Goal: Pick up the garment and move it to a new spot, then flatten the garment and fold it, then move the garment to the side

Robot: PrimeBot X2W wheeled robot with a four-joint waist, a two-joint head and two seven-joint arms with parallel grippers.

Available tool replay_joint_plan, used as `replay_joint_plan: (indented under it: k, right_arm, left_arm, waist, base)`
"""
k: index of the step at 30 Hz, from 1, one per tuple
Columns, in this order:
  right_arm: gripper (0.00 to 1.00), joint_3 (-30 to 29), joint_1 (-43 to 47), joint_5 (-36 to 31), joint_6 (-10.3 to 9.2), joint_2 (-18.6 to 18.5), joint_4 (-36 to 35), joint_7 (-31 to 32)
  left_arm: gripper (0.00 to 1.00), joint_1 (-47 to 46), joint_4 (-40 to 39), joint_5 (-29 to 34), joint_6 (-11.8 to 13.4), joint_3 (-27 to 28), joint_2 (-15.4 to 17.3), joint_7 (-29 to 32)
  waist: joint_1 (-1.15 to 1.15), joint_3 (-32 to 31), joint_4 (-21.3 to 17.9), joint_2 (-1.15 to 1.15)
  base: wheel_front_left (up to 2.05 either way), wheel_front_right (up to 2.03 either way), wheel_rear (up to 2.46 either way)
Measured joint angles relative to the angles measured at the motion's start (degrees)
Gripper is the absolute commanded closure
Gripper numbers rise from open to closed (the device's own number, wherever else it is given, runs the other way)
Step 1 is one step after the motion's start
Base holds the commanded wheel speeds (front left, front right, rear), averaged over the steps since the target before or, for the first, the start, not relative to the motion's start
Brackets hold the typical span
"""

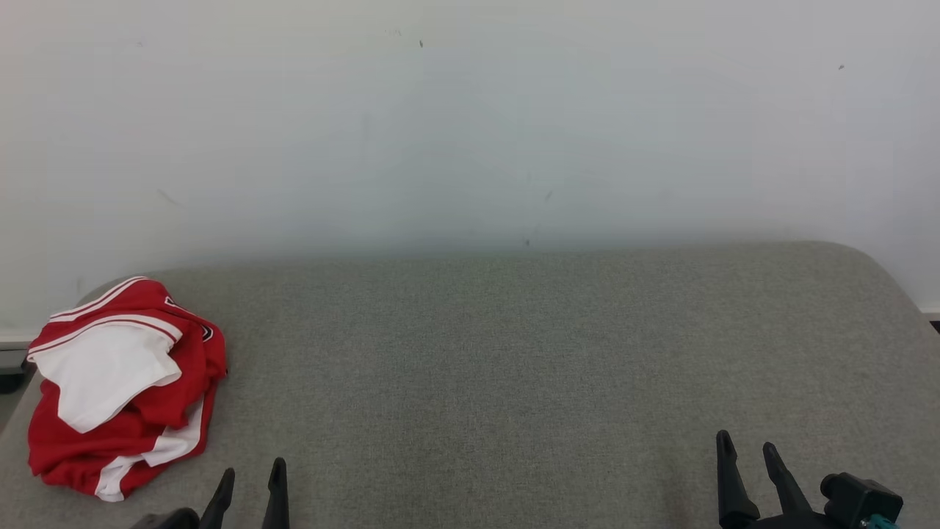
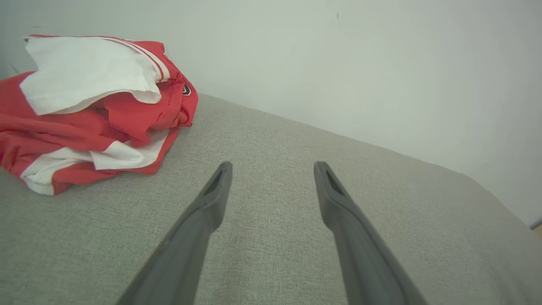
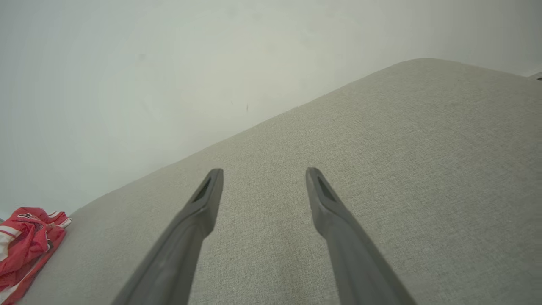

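Nearest, at seven and five o'clock in the head view, the left gripper [image 1: 252, 470] and right gripper [image 1: 746, 443] hung empty with fingers parted, likely resting clear above the grey cushion [image 1: 514, 353]; their wrists were cut off by the frame. Farther, at nine o'clock, the garment [image 1: 125, 382] lay bunched by the cushion's edge, its type and layers unreadable. Beyond stood the wall [image 1: 470, 132].

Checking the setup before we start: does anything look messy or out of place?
Only the red and white garment: it lies crumpled in a heap near the left edge of the grey surface. The left gripper and right gripper are open and empty.
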Motion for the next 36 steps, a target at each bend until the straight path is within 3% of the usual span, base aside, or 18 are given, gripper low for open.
replay_joint_plan:
  k: [6, 10, 36]
  right_arm:
    - [0.0, 2.0, 0.2, -6.1, -0.96, -1.9, 0.0, -0.5]
    - [0.0, 3.3, 0.7, -8.5, -1.18, -2.9, 0.1, -0.2]
    - [0.0, 2.6, 1.3, -8.6, -1.67, -3.1, -1.2, 2.0]
  left_arm:
    - [0.0, 0.0, 0.2, 6.3, 1.0, -2.6, 1.8, -0.9]
    - [0.0, 0.0, 0.4, 7.0, 1.4, -3.0, 1.9, -0.9]
    - [0.0, -1.4, 0.6, 7.0, 1.4, -3.7, 2.1, 1.1]
  waist:
    - [0.0, -0.4, 0.0, 0.0]
    - [0.0, -0.2, -0.1, 0.0]
    - [0.0, 0.2, 1.1, 0.0]
  base:
    - [0.0, 0.0, 0.0]
    - [0.0, 0.0, 0.0]
    - [0.0, 0.0, 0.0]
